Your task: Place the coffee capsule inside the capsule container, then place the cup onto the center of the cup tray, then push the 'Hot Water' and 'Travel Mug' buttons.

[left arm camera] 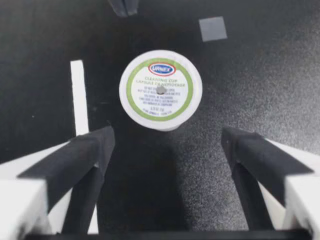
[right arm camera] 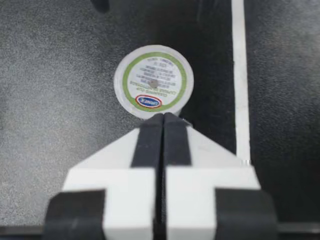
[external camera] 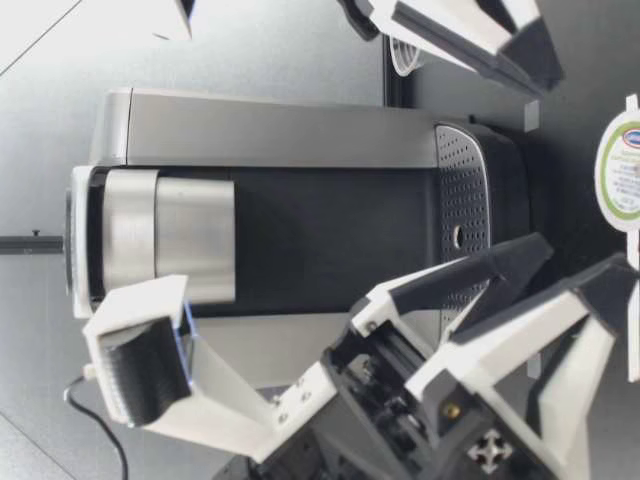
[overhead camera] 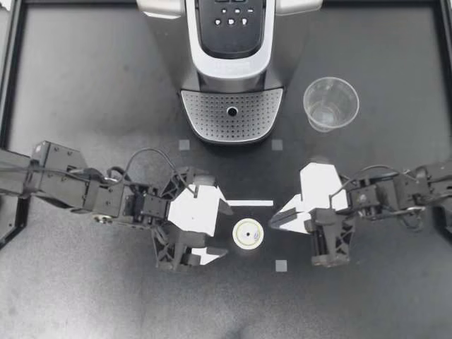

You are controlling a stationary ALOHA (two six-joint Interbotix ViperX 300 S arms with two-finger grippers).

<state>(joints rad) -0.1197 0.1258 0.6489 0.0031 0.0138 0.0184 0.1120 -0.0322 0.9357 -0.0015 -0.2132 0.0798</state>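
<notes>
- From above, my left gripper [overhead camera: 227, 229] sits just beside the coffee capsule [overhead camera: 248, 233] on the black table [overhead camera: 92, 106], with my right gripper [overhead camera: 272, 220] close on the capsule's other side.
- The left wrist view shows the left fingers [left arm camera: 85, 155] spread wide with nothing between them. The capsule stands upright just ahead of the gap, lid up, and neither pad touches it.
- The right wrist view shows what the top view only hints at. That gripper's two fingers [right arm camera: 150, 137] are pressed together, holding nothing, with their tip at the rim of the capsule's lid. I cannot tell whether they touch it.
- The top view takes in the clear plastic cup [overhead camera: 330, 104], upright beside the coffee machine [overhead camera: 232, 70] and well apart from both grippers, the bare perforated cup tray [overhead camera: 212, 116], and the button panel [overhead camera: 232, 18].
- The low view shows the machine's front, with the capsule on the table nearer the camera than the machine.
- A white tape strip [overhead camera: 251, 203] lies on the table near the capsule.
</notes>
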